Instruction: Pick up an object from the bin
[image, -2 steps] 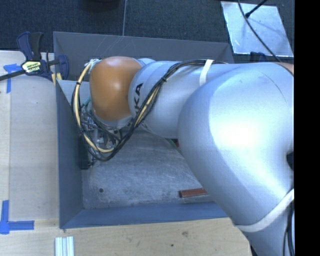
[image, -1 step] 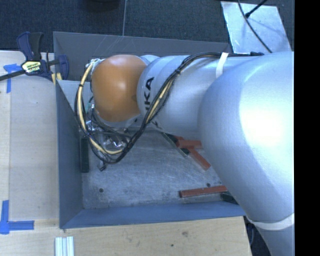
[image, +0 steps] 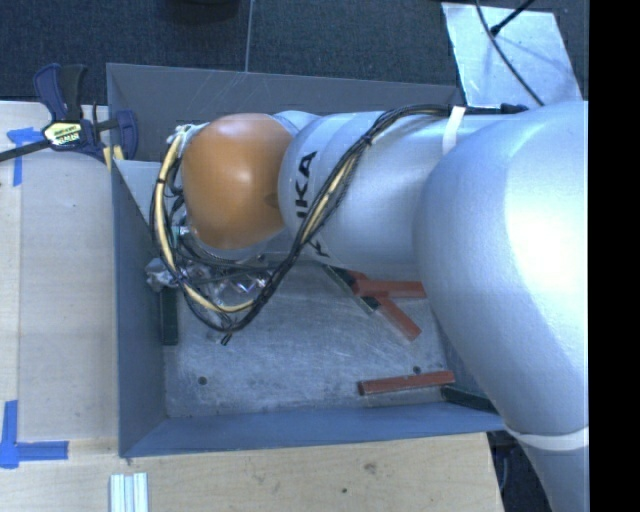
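Tucked under the wrist's orange cover (image: 232, 180), the gripper (image: 215, 290) sat low at the nine o'clock side of the bin (image: 300, 430). Whether it was apart, together or clamped on anything could not be told, since the cover and looped cables (image: 235, 305) masked it.

A dark slim bar (image: 167, 318) lay just beside it, along the nine o'clock wall, and was the nearest thing. Two red-brown strips (image: 390, 298) lay at three o'clock and a single red-brown strip (image: 405, 383) at five o'clock, both well apart from the gripper.

So close to the wall, I judged, a closing might scrape the metal or nudge the bar flat against it, and the hanging cables could snag it.

The arm (image: 480, 230) hid the bin floor from twelve to three o'clock.
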